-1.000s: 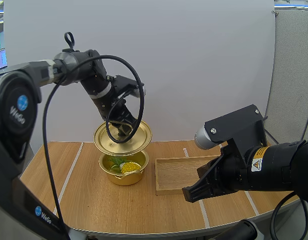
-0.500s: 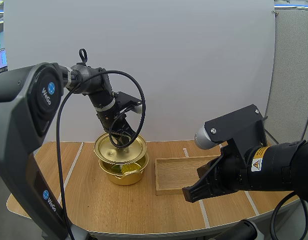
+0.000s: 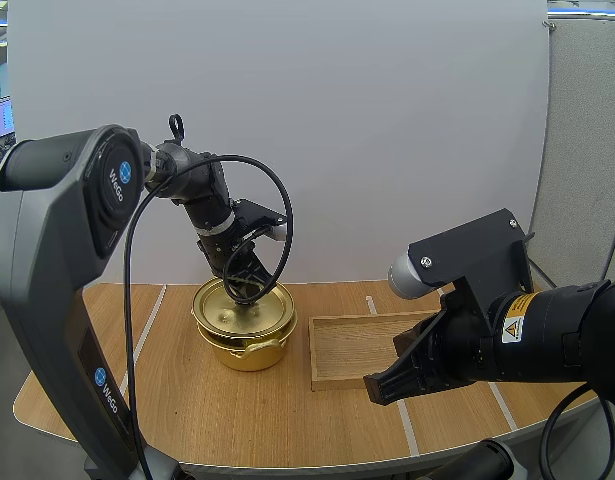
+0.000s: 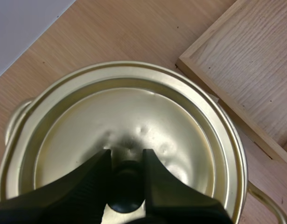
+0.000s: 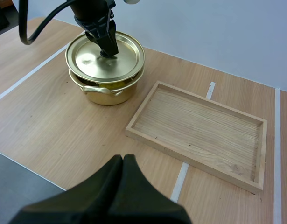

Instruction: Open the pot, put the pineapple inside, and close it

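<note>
Brass-gold lid (image 3: 243, 310) now rests on the pot (image 3: 249, 352), left of centre in the high view. 1 s ago it hung tilted above the open pot with the pineapple showing inside, so closing looks nearly done. The left gripper (image 4: 127, 161) still pinches the lid's knob (image 4: 126, 189). The right gripper (image 5: 123, 161), fingers pressed together on nothing, hangs by the tray (image 3: 327, 378).

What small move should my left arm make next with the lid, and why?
Probably ease the left gripper straight down a touch before releasing. It pinches the knob of the lid, which lies centred over the pot, yet the right wrist view shows a yellow sliver between lid and pot rim, so it may not be fully seated.
</note>
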